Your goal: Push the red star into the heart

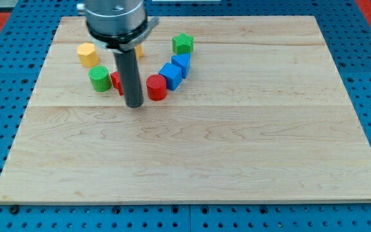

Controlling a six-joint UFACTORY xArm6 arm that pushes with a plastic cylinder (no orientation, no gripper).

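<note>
My tip [134, 104] rests on the wooden board [192, 148] a little left of the view's centre. A red block [116, 82], likely the star, sits just left of the rod and is partly hidden by it. A red round block [156, 87] sits just right of the rod. A green round block [99, 78] touches the hidden red block on its left. A yellow block [138, 51], whose shape I cannot make out, peeks out behind the rod's mount. I cannot tell which block is the heart.
A yellow hexagon block [87, 54] lies at the view's top left. Two blue blocks [171, 75] [181, 62] run up and right from the red round block. A green block [183, 44] sits above them. A blue pegboard [5, 77] surrounds the board.
</note>
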